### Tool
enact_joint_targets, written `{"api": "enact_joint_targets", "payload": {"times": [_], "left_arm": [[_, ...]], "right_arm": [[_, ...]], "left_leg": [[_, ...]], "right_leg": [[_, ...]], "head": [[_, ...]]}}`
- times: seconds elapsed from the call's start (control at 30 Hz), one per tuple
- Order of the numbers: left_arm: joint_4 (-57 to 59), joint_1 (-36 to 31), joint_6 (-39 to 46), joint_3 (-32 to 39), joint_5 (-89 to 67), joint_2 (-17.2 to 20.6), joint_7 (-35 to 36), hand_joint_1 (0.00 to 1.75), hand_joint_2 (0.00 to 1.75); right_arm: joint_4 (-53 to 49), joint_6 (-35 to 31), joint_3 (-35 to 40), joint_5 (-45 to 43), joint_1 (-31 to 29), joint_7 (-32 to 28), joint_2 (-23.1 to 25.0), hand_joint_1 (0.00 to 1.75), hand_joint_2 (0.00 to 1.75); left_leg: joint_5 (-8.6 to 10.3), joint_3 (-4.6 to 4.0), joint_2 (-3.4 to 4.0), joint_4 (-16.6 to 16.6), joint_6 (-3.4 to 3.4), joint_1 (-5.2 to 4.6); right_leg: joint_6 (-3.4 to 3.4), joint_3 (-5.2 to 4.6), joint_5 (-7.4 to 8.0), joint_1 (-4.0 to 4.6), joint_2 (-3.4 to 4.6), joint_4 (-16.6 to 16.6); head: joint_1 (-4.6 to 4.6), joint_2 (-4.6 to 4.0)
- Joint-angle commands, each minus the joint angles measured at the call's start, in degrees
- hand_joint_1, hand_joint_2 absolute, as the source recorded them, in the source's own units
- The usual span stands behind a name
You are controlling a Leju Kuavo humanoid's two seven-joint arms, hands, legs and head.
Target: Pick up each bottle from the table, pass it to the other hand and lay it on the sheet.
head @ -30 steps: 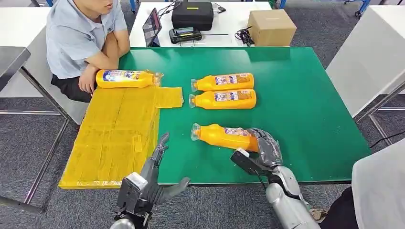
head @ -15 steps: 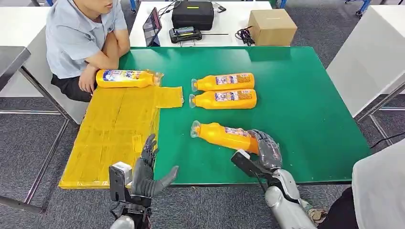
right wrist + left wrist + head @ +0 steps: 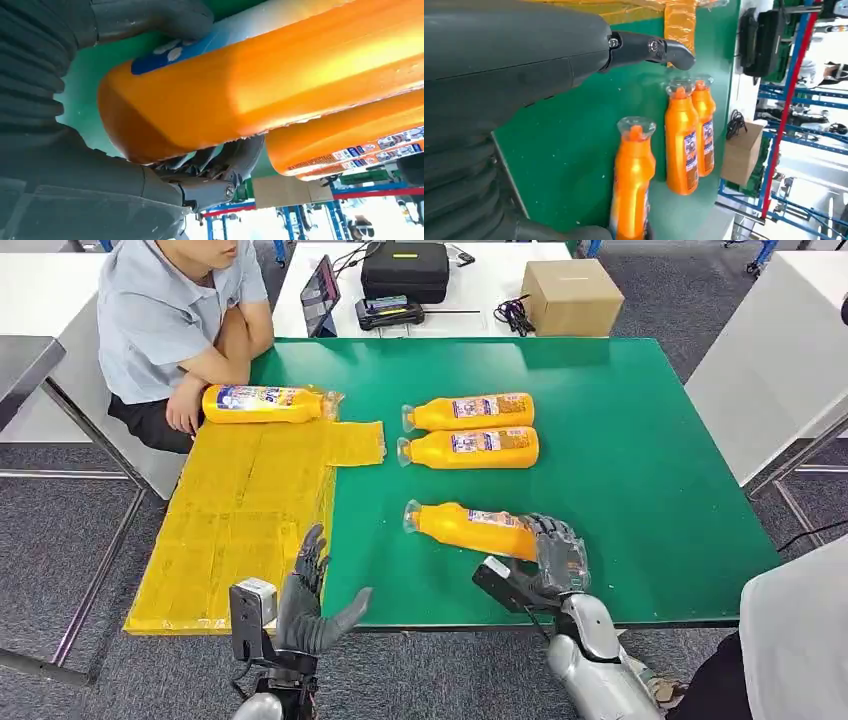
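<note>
table: green-topped table [image 3: 640,460]; yellow plastic sheet [image 3: 240,520] draped over its left edge
right hand [image 3: 555,558]: fingers wrapped round base of nearest orange plastic bottle [image 3: 470,528], which lies on its side
left hand [image 3: 305,595]: released, fingers spread, at near table edge
other bottles: two orange ones [image 3: 470,430] side by side mid-table; one yellow bottle [image 3: 262,403] at sheet's far end
</note>
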Motion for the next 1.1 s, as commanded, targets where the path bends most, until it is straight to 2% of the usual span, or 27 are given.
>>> {"api": "enact_joint_targets", "payload": {"times": [0.03,0.13,0.17,0.2,0.23,0.27,0.3,0.5,0.7,1.1], "left_arm": [[3.07,-1.68,-0.39,-1.27,0.46,1.42,0.54,0.00,1.75],[3.07,-1.68,-0.39,-1.27,0.46,1.42,0.54,0.00,1.75],[2.90,-1.59,-0.46,-1.36,0.44,1.45,0.56,0.00,1.75],[2.72,-1.49,-0.50,-1.38,0.45,1.50,0.59,0.00,1.75],[2.55,-1.41,-0.49,-1.38,0.43,1.48,0.59,0.00,1.75],[2.37,-1.30,-0.49,-1.41,0.41,1.45,0.59,0.00,1.75],[2.08,-1.19,-0.47,-1.42,0.38,1.48,0.58,0.00,1.75],[1.23,-0.86,-0.35,-1.56,-0.06,1.66,0.45,0.00,1.75],[0.60,-0.31,0.20,-1.46,-1.03,1.87,0.23,0.00,1.75],[-0.56,0.46,0.56,-2.20,-2.16,2.99,1.10,0.00,1.75]], "right_arm": [[8.97,-0.24,4.00,3.43,-2.03,2.78,-0.93,1.57,1.75],[8.97,-0.24,4.00,3.43,-2.03,2.78,-0.93,1.57,1.75],[9.03,-0.62,4.16,3.90,-2.05,3.23,-0.97,1.40,1.75],[9.29,-1.29,4.86,5.46,-2.25,4.35,-1.13,1.19,1.75],[9.30,-2.09,5.49,6.73,-2.37,5.12,-1.30,0.70,1.75],[9.45,-2.58,5.97,7.91,-2.53,5.94,-1.26,0.05,1.75],[9.35,-3.14,6.31,8.80,-2.60,6.37,-1.08,0.00,1.75],[6.38,-1.97,7.14,9.86,-1.87,6.40,-0.82,0.00,1.75],[1.20,-4.00,8.90,14.60,-0.80,8.92,-1.66,0.00,1.75],[-1.96,-0.94,9.61,10.97,0.20,6.94,-1.02,0.00,1.75]], "left_leg": [[-0.03,0.15,-0.04,-0.05,-0.15,0.12],[-0.02,0.17,-0.06,-0.06,-0.14,0.13],[0.00,0.17,-0.06,-0.07,-0.10,0.07],[0.00,0.15,-0.01,-0.05,-0.08,0.07],[0.00,0.17,-0.02,-0.05,-0.13,0.12],[0.00,0.17,0.00,-0.06,-0.10,0.09],[0.00,0.15,0.03,-0.05,-0.07,0.05],[0.00,0.09,0.06,-0.04,-0.08,0.09],[-0.06,0.13,0.08,0.01,-0.13,0.14],[0.00,-0.06,0.07,-0.04,-0.04,0.06]], "right_leg": [[-0.18,0.21,-0.02,0.13,-0.08,-0.11],[-0.17,0.24,-0.03,0.14,-0.11,-0.12],[-0.12,0.21,-0.01,0.08,-0.11,-0.11],[-0.10,0.16,0.00,0.08,-0.07,-0.08],[-0.16,0.21,0.00,0.13,-0.10,-0.12],[-0.13,0.20,0.00,0.10,-0.08,-0.10],[-0.09,0.14,0.00,0.06,-0.05,-0.06],[-0.15,0.15,-0.02,0.10,0.02,-0.06],[-0.20,0.18,-0.06,0.16,-0.01,-0.03],[-0.10,-0.02,-0.02,0.07,0.00,-0.04]], "head": [[0.00,0.00],[0.00,0.00],[0.00,0.00],[0.00,0.00],[0.00,0.00],[0.00,0.00],[0.00,0.00],[-0.02,0.00],[-0.02,0.00],[0.00,0.00]]}}
